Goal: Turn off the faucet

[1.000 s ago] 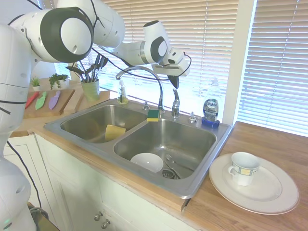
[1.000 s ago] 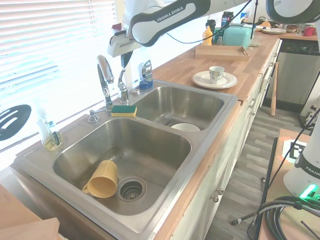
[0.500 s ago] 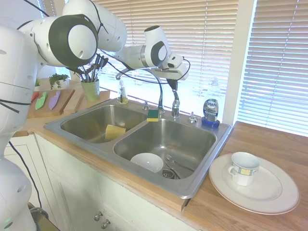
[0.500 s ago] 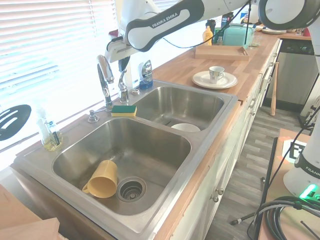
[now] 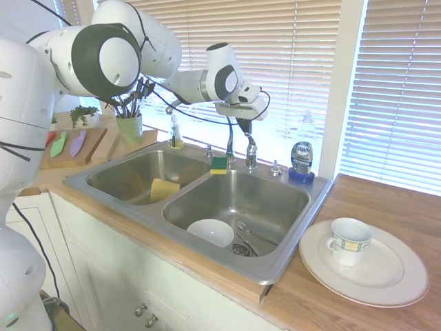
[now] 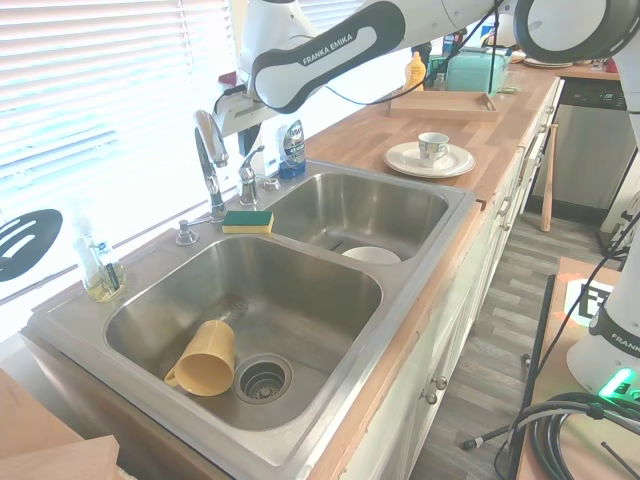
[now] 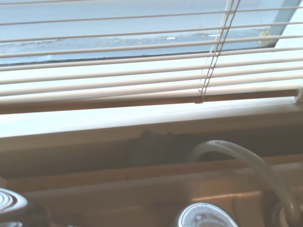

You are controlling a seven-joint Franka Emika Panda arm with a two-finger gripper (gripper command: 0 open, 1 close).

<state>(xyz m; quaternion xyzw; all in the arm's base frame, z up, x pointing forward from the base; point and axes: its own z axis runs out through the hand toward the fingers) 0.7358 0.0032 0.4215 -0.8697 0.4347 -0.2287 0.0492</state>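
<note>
Lower than a second ago, the tool point(image 5: 246, 127) now sits right on top of the faucet's lever, and the lever point(image 6: 246, 172) looks tipped further over than it was. From these views I cannot tell how wide the tool's fingers are or whether they grip the lever.

Going left to right in the first exterior view: a pot of utensils point(image 5: 129, 118) stands on the wooden worktop point(image 5: 358, 200) at the far left, with a small soap bottle point(image 5: 176, 134) beside it on the sink rim. The left basin of the sink point(image 5: 289, 243) holds a yellow cup point(image 5: 164, 188). The faucet point(image 5: 229, 141) rises at the far edge, above the divider, its arched spout reaching left, with a green and yellow sponge point(image 5: 220, 165) at its base. The right basin holds a white bowl point(image 5: 211, 232). Right of the lever stands a blue-labelled dish soap bottle point(image 5: 302, 155). On the worktop at near right, a cup point(image 5: 349, 241) sits on a white plate point(image 5: 386, 279).

The wrist view shows only window blinds point(image 7: 142, 56) and blurred shapes.
</note>
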